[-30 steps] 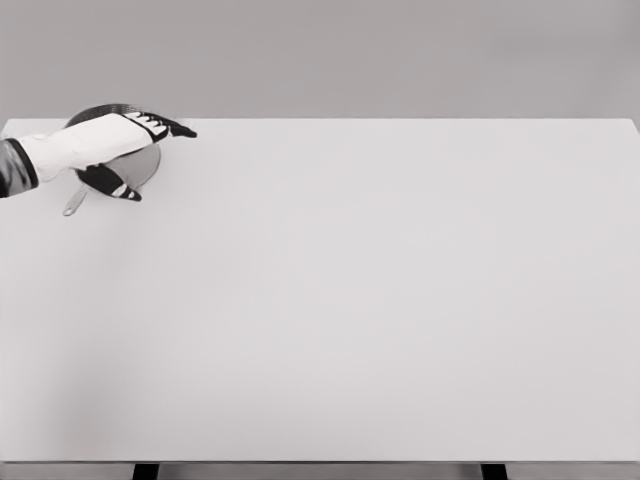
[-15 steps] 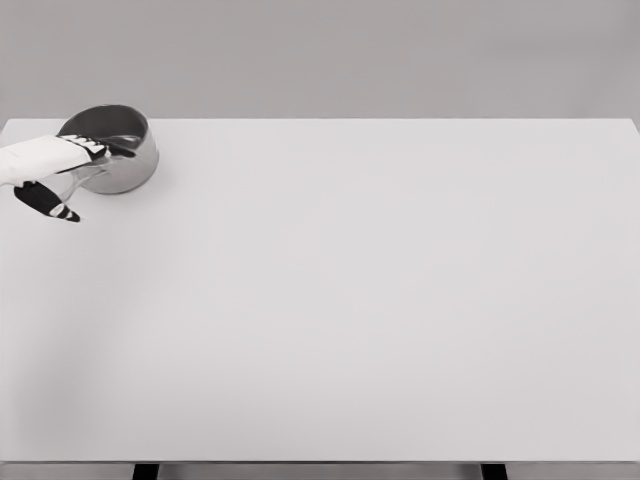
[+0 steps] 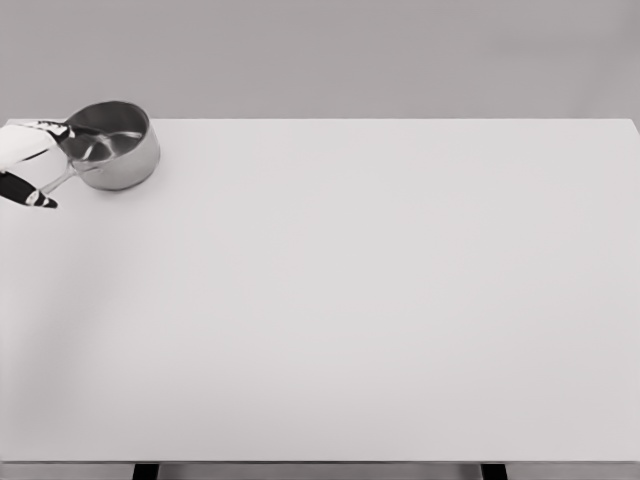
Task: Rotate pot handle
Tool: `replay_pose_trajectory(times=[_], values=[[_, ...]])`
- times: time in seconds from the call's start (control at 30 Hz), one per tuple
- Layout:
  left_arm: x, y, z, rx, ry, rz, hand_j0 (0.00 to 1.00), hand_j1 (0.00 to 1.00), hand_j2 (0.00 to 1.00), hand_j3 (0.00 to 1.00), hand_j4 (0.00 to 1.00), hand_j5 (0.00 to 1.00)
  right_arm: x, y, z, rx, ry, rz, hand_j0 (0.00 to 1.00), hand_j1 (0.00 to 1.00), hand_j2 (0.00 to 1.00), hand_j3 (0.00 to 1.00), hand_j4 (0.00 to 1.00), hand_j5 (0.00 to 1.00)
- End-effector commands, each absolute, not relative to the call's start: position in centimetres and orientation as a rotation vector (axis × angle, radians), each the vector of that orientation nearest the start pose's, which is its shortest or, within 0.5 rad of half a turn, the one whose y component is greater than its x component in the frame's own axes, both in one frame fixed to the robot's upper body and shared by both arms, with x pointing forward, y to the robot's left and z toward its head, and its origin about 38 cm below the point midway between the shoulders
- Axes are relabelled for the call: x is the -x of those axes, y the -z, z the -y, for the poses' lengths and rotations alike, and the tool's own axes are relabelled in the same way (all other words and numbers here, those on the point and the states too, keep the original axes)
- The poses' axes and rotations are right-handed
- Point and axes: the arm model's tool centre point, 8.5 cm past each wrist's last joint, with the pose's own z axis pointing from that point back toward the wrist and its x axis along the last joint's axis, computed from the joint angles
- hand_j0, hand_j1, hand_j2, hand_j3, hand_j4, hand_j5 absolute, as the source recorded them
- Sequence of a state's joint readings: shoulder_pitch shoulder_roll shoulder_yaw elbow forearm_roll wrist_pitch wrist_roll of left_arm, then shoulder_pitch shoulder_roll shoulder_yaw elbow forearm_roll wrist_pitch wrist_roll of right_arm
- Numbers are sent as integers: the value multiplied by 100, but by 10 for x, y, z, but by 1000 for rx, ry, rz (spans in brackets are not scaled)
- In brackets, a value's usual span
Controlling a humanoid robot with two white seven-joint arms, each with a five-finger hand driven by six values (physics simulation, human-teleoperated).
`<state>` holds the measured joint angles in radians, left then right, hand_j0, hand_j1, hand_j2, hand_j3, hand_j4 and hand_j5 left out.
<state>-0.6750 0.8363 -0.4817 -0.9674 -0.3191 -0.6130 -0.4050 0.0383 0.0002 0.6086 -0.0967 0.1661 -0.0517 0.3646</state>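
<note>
Your left hand (image 3: 25, 160) sits at the tabletop's (image 3: 350, 300) far-left corner. Fingers spread, gripping nothing. Pot (image 3: 115, 145) handle (image 3: 62, 178) points toward it.

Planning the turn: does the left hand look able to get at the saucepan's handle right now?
Probably yes. The left hand sits at the table's far left edge, right beside the handle of the saucepan, fingers spread, with nothing between them.
</note>
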Motion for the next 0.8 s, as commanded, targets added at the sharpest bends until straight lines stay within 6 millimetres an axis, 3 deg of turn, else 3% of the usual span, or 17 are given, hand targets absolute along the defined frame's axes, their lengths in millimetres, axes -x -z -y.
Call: replay_pose_trajectory(times=[0.0, 0.3, 0.5, 0.77], values=[[-469, -207, -459, -603, 1531, 1337, 100, 100, 100, 100, 100, 100, 14, 260, 227, -320, -780, -68, 100, 100, 100, 100, 100, 100], [-473, -200, -467, -626, 1452, 1279, 100, 100, 100, 100, 100, 100, 14, 260, 227, -320, -781, -67, 100, 100, 100, 100, 100, 100], [-479, -199, -477, -723, 1331, 1224, 100, 100, 100, 100, 100, 100, 14, 260, 227, -320, -781, -67, 100, 100, 100, 100, 100, 100], [-498, -199, -476, -913, 1217, 1164, 100, 100, 100, 100, 100, 100, 14, 260, 227, -320, -781, -67, 100, 100, 100, 100, 100, 100]])
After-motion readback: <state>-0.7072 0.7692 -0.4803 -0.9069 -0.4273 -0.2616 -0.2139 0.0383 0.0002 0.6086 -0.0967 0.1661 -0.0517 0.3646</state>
